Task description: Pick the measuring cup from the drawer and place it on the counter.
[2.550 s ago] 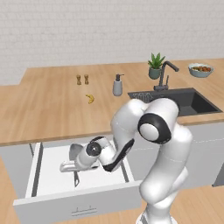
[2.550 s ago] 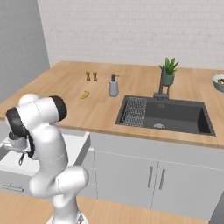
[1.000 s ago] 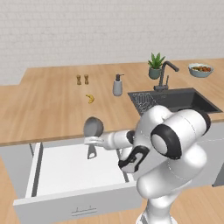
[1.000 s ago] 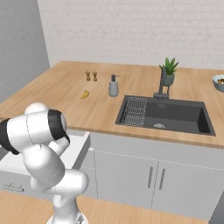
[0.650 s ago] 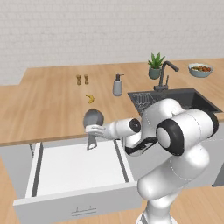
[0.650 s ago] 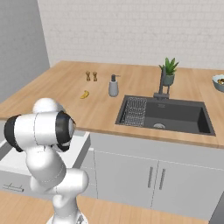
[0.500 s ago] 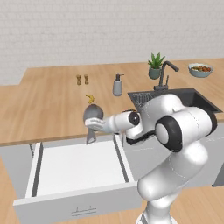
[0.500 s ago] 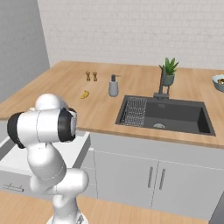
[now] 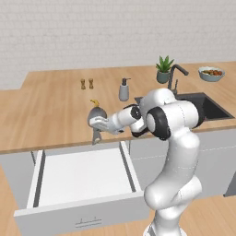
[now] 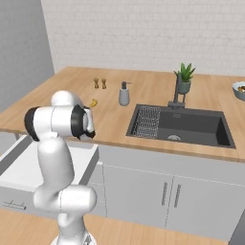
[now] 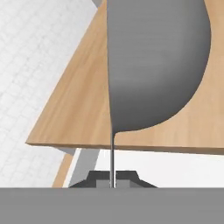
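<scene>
The counter, a light-brown wooden worktop, runs across the left base view. The drawer stands pulled out below its front edge, its white inside bare. From my remote seat I judge the step in hand to be the carry to the worktop. To do it well I would take the load further in over the wood, well past the front edge, before lowering. I would bring it down until the bowl meets the planks, and only then part the fingers, so nothing tips back into the drawer.

The gripper sits at the end of the forearm, over the counter's front edge. It is closed on the measuring cup. In the hand view the thin handle runs straight down between the two dark tips, so I read the grasp as being on the handle. The dark-grey bowl sits just beyond the tips, the handle's far end hanging below them. The cup is held clear of the wood, just above the edge. The banana lies close behind it, so I would set down short of that.
</scene>
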Motion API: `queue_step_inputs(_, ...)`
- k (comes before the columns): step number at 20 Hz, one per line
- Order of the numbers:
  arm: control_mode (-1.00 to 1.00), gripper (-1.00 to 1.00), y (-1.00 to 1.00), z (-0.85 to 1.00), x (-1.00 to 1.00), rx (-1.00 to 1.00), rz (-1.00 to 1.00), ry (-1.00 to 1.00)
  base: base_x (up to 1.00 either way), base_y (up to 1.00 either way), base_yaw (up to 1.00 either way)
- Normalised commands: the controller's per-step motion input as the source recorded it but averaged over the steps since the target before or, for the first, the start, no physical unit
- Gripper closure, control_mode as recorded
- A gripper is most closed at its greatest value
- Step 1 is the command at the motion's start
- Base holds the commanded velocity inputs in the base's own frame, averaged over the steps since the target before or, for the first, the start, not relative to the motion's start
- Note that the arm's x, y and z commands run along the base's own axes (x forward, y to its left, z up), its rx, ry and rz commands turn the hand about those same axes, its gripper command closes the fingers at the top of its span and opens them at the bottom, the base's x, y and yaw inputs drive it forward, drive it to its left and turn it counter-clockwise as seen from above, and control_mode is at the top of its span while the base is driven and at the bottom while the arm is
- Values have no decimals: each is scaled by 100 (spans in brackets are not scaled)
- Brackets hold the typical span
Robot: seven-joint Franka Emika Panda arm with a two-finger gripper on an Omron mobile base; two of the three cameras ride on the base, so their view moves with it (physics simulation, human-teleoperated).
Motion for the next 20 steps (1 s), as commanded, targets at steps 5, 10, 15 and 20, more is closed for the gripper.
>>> queue_step_inputs(5,-100,100,0,0,99,-2,-3,10,0,0,0)
queue_step_inputs(10,-100,100,0,0,100,-2,-4,6,0,0,0)
queue_step_inputs(15,-100,-100,0,0,81,-3,-2,5,0,0,0)
queue_step_inputs(20,-100,-100,-5,0,57,-2,0,8,0,0,0)
